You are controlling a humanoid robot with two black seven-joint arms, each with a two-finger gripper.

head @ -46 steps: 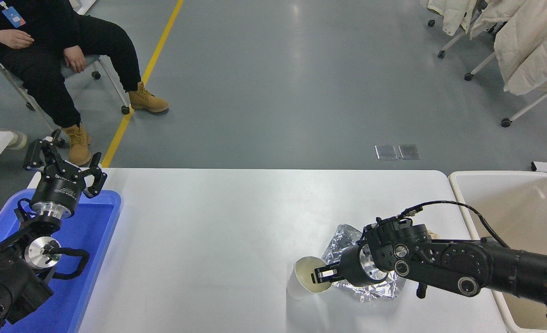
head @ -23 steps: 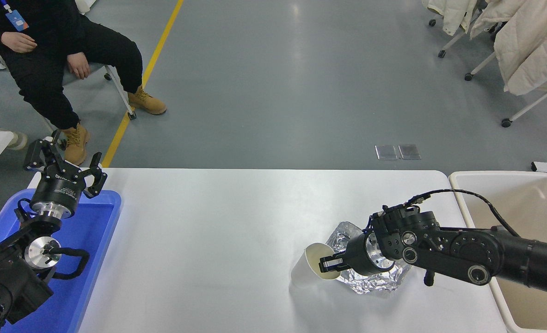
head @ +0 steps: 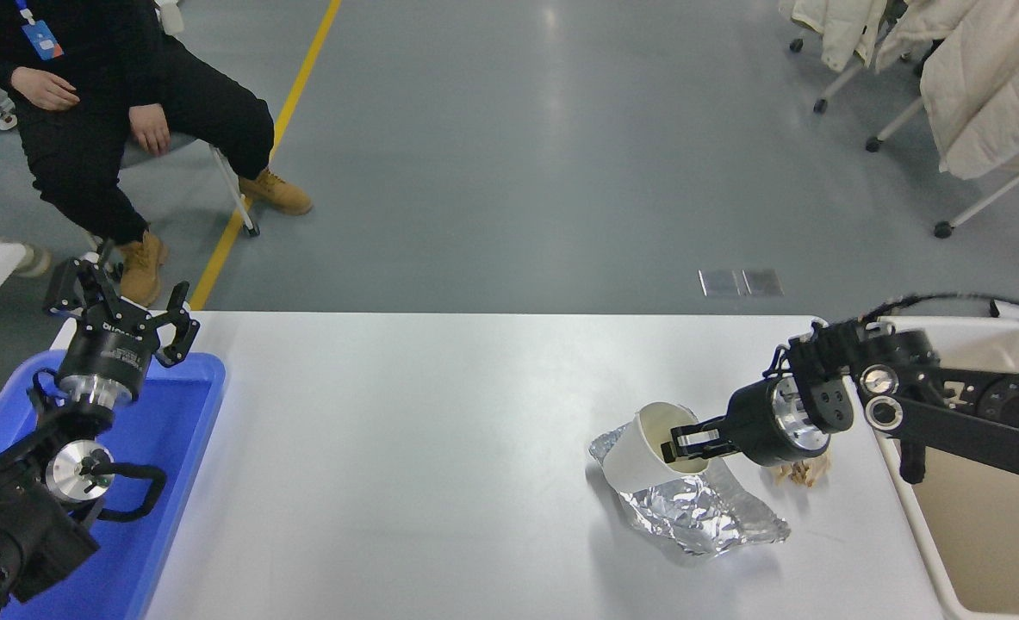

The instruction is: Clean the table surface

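Note:
The table surface (head: 406,448) is a wide white top with rounded corners. My right gripper (head: 680,442) is shut on the rim of a white paper cup (head: 638,456), one finger inside it, and holds the cup tilted in the air. Under the cup lies a crumpled sheet of silver foil (head: 699,512). A small tan scrap (head: 800,472) rests on the table just behind the right wrist. My left gripper (head: 121,310) stays parked at the far left above the blue tray, fingers spread open and holding nothing.
A blue plastic tray (head: 173,482) sits at the table's left end under the left arm. A beige bin (head: 983,534) stands against the right end. A person (head: 113,103) sits on a chair beyond the far left corner. Coats are draped over chairs at top right.
My right gripper has lifted the cup off the table and carried it up and to the right, over the foil. The arm has swung toward the bin. The seated person shifted slightly.

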